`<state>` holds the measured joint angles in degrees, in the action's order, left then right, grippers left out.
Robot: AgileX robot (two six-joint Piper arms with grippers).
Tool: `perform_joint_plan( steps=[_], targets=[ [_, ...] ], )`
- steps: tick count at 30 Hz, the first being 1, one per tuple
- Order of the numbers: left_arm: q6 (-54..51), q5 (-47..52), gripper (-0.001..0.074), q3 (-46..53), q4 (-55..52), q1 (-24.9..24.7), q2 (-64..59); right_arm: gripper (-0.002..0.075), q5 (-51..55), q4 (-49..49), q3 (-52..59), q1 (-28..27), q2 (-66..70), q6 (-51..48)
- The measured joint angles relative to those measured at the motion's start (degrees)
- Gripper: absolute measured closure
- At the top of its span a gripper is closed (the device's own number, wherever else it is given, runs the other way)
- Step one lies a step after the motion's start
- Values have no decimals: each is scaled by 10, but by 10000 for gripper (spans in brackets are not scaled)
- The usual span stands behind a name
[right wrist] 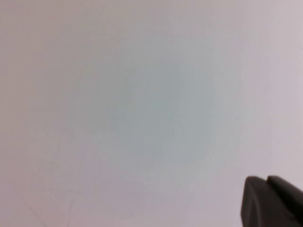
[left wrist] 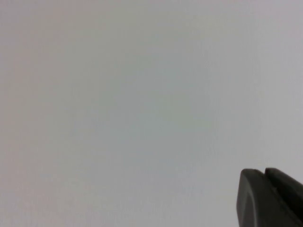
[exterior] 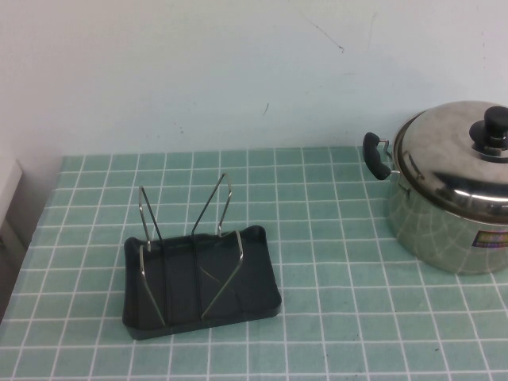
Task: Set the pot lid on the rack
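The pot lid (exterior: 456,151), shiny steel with a black knob (exterior: 494,127), sits on the steel pot (exterior: 444,226) at the table's far right. The rack (exterior: 200,278), a black tray with silver wire uprights, stands empty left of centre. Neither arm shows in the high view. My left gripper (left wrist: 263,172) shows only in the left wrist view, fingertips together, facing a blank wall. My right gripper (right wrist: 266,179) shows only in the right wrist view, fingertips together, also facing a blank wall. Both are empty and away from the lid and rack.
The table has a green tiled cloth (exterior: 341,302). The pot's black side handle (exterior: 375,155) points left toward the rack. A white wall (exterior: 238,71) stands behind the table. A pale object (exterior: 9,190) sits at the left edge.
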<state>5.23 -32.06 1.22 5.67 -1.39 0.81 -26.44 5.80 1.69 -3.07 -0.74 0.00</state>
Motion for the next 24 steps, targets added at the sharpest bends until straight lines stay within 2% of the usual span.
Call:
perform_joint_plan(
  steps=[4,8,13,16,21,24],
  targets=[
    [1,-81,738,0,4,0,0,727,-45,-3,0,0,0,0],
    [3,-90,738,0,14,0,0,727,-40,-3,-5,0,0,-25],
    [45,-35,738,-26,-3,0,0,727,76,2,-84,0,0,-79],
    [56,-1,738,-71,-19,0,0,727,98,2,-139,0,25,-89],
    [78,4,738,-135,-94,0,-33,727,107,3,-212,0,127,-92],
    [149,4,738,-165,-180,0,-80,727,108,3,-249,0,209,-82]
  ],
)
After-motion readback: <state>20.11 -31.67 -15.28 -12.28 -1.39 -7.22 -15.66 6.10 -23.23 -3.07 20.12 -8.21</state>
